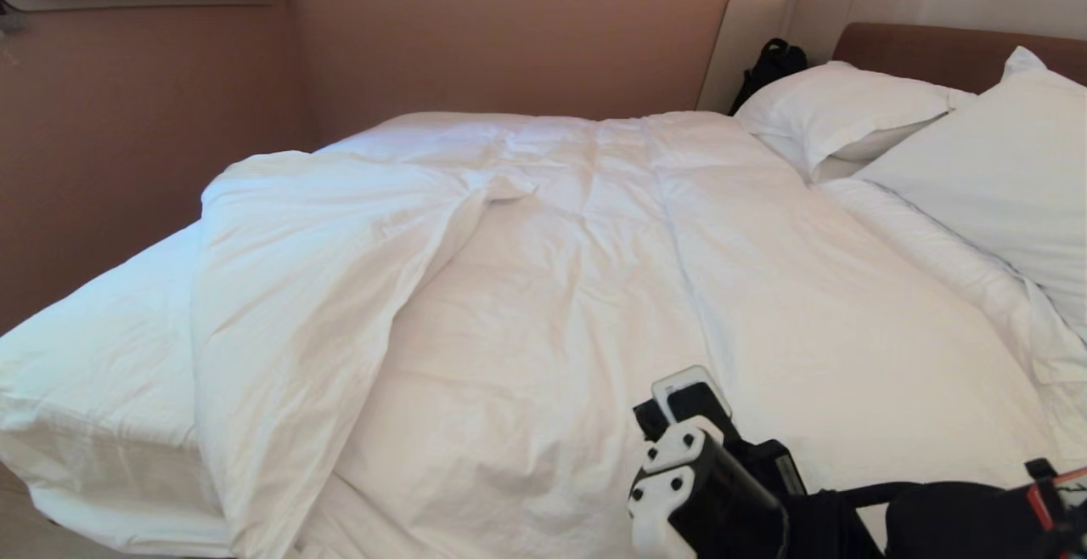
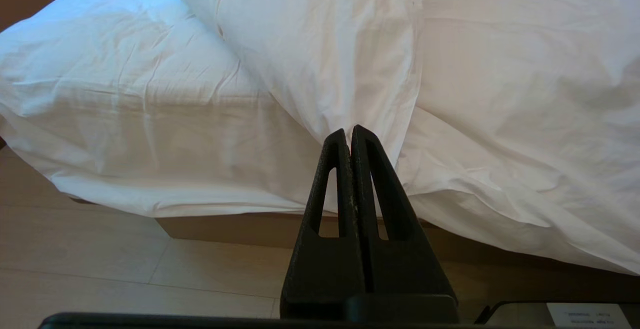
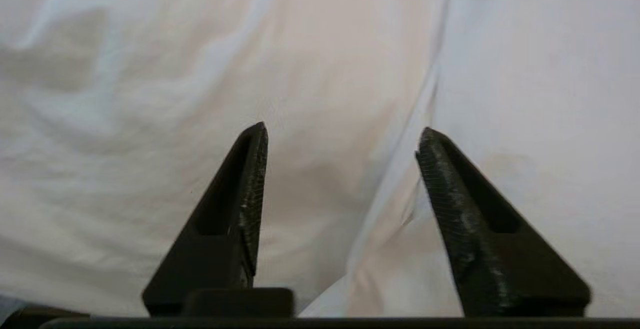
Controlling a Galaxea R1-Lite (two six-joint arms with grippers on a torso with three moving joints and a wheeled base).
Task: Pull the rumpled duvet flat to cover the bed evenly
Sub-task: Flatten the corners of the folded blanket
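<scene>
The rumpled duvet point(image 1: 594, 287) lies over most of the bed point(image 1: 93, 338). Its left part is folded back on itself in a thick flap point(image 1: 297, 287), which leaves the sheeted mattress bare at the left end. My right arm point(image 1: 705, 482) reaches over the duvet's near edge at the lower right. In the right wrist view my right gripper point(image 3: 342, 134) is open just above the duvet point(image 3: 150, 119), with a crease point(image 3: 400, 169) running between its fingers and nothing held. My left gripper point(image 2: 348, 131) is shut and empty, parked off the bed's near side facing the hanging flap point(image 2: 325, 44).
Two white pillows point(image 1: 849, 109) point(image 1: 1002, 177) lean against the headboard point(image 1: 934, 49) at the right. A black bag point(image 1: 768, 66) sits in the corner behind them. A wall point(image 1: 127, 117) runs close along the far and left sides. The taupe plinth point(image 2: 225, 226) meets the pale floor point(image 2: 100, 269).
</scene>
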